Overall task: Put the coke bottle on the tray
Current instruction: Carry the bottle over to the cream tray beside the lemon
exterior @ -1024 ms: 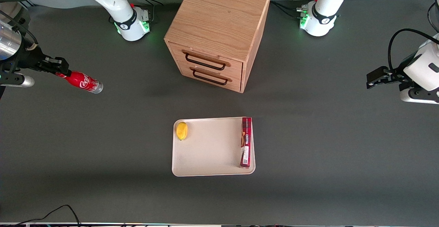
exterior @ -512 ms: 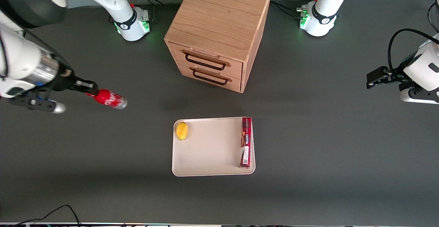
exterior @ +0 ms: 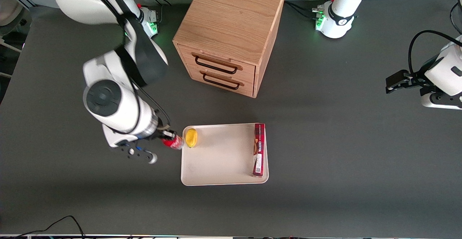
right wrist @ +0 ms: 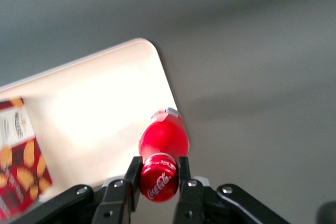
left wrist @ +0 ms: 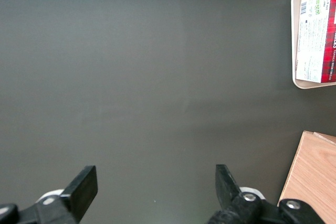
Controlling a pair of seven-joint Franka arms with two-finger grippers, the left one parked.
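Note:
My right gripper [exterior: 168, 136] is shut on the red cap end of the coke bottle [exterior: 174, 142]. It holds the bottle in the air at the tray's edge toward the working arm's end, next to the lemon [exterior: 191, 137]. The cream-beige tray [exterior: 220, 156] lies nearer the front camera than the cabinet. In the right wrist view the fingers [right wrist: 133, 176] clamp the bottle [right wrist: 163, 139] at its cap, and the bottle hangs over the tray's rim [right wrist: 173, 100].
A long red box [exterior: 258, 149] lies along the tray's edge toward the parked arm's end; it also shows in the right wrist view [right wrist: 20, 156]. A wooden two-drawer cabinet [exterior: 231, 33] stands at the table's middle, farther from the front camera.
My right arm has swung from the table's working-arm end toward the tray and nearer the front camera, carrying the bottle with it. The bottle now hangs beside the lemon.

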